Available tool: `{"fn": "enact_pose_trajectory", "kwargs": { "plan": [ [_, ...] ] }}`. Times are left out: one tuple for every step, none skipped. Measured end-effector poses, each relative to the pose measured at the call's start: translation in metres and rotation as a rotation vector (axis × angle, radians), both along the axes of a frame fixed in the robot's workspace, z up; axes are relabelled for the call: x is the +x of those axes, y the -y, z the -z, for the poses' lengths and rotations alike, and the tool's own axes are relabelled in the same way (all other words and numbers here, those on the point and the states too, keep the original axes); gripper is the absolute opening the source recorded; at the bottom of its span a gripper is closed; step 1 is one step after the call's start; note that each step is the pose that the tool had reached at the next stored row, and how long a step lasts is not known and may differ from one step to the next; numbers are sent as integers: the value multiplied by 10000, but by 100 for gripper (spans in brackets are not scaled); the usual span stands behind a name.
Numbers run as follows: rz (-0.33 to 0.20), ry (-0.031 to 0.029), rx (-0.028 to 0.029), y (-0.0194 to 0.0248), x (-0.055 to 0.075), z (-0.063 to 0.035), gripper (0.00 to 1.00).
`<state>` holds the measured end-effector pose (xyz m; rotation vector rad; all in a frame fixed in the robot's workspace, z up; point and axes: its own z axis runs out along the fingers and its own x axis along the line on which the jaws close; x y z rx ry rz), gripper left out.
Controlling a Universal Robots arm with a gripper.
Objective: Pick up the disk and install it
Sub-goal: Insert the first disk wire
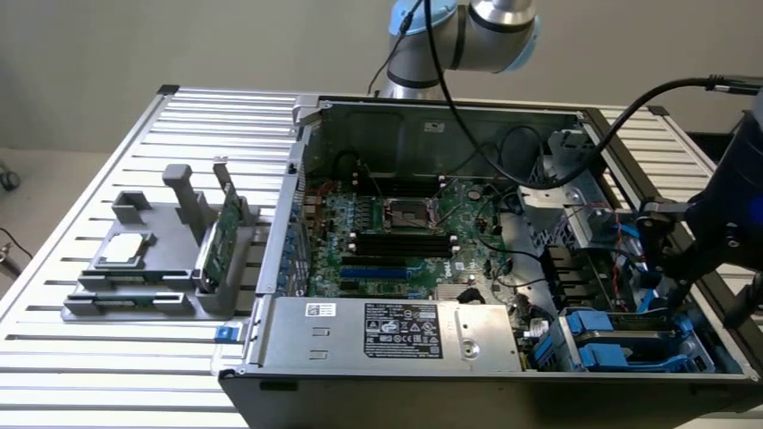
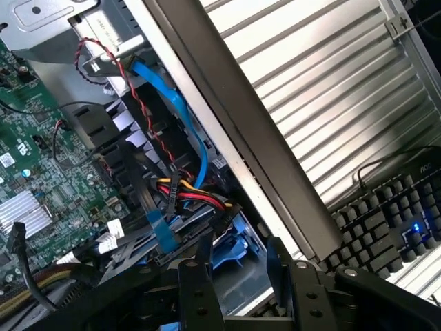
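Slatted metal table (image 1: 120, 134), seen from the exterior view, carries all items.

1. At nine o'clock of the table stands a grey fixture (image 1: 131, 299). It seats a chip (image 1: 125, 250) flat in a recess and a green card (image 1: 221, 241) on edge in a slot, judged so that each part presents a known face for pick-up. No disk sits on it.

2. At centre lies the case (image 1: 313, 114), side panel off and interior facing up, giving access from above. The board (image 1: 381, 232) fills its floor. The power supply (image 1: 394, 331) sits at six o'clock of the board.

3. At four o'clock of the board is the drive bay. The disk (image 1: 620, 344) lies there in its blue carrier, low in the bay and level with the neighbouring blue tabs. I judge it seated or very nearly so.

4. The gripper (image 2: 238, 241) hangs over the bay at three o'clock of the case. In the wrist view its fingers (image 2: 200, 289) stand well apart, the blue carrier showing in the gap below them. No contact with the disk is evident, so I judge them spread and holding nothing.

5. Beyond the case wall lies a keyboard (image 2: 386, 214), apart from the work.
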<state>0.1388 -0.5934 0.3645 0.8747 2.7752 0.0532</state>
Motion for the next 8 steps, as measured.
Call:
{"fn": "enact_pose_trajectory", "kwargs": {
  "plan": [
    [131,-13,1,0,0,3,45],
    [260,-25,2,0,0,6,45],
    [405,-38,0,0,0,9,45],
    [539,-50,1,0,0,12,45],
    [672,-60,0,0,0,15,45],
    [807,-70,0,0,0,18,45],
    [941,-80,1,0,0,21,45],
    [1074,-88,1,0,0,24,45]
  ]
}}
